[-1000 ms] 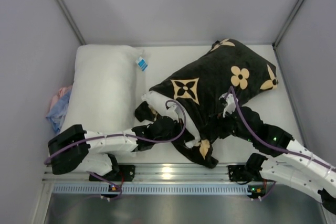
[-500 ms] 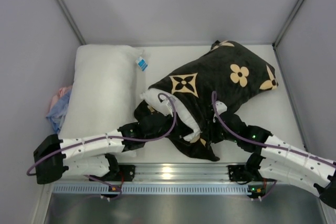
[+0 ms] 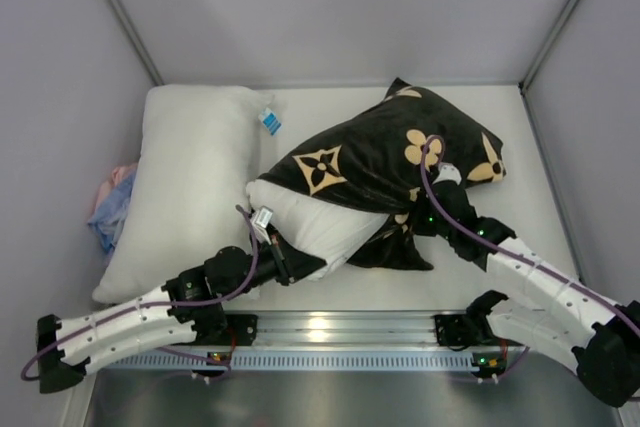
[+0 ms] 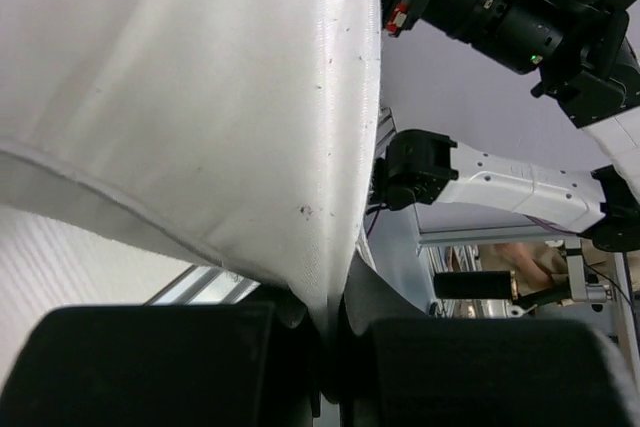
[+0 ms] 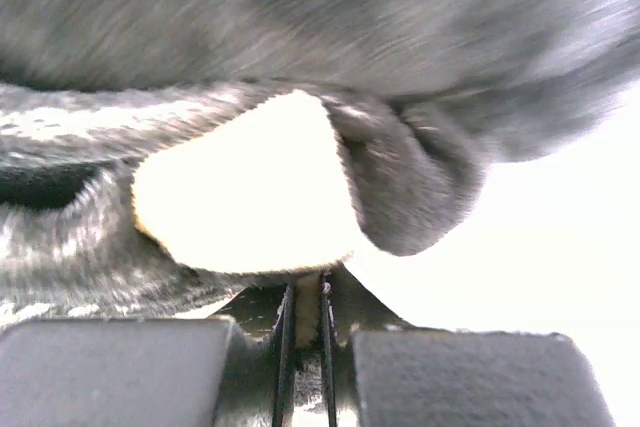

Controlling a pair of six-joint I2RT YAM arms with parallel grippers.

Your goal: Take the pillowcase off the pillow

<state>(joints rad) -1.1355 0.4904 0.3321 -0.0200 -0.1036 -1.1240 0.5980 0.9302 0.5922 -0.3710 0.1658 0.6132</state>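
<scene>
The black pillowcase (image 3: 385,152) with tan flower and star prints lies across the table's middle and right, and it fills the right wrist view (image 5: 300,37). The white pillow (image 3: 315,222) sticks out of its near left opening. My left gripper (image 3: 300,265) is shut on the pillow's near corner; the white fabric (image 4: 200,97) is pinched between its jaws (image 4: 328,332). My right gripper (image 3: 418,220) is shut on a fold of the pillowcase at its near edge, where a tan patch (image 5: 240,187) sits just above the closed jaws (image 5: 305,302).
A second white pillow (image 3: 195,182) with a blue-white tag (image 3: 268,122) lies along the left side. A pink-blue cloth bundle (image 3: 110,202) is wedged between it and the left wall. Grey walls (image 3: 330,7) enclose the table. A metal rail (image 3: 330,329) runs along the near edge.
My right gripper has shut on the pillowcase and moved away from me. My left arm has pulled back to the near left, drawing more white pillow out. The covered pillow shifted left.
</scene>
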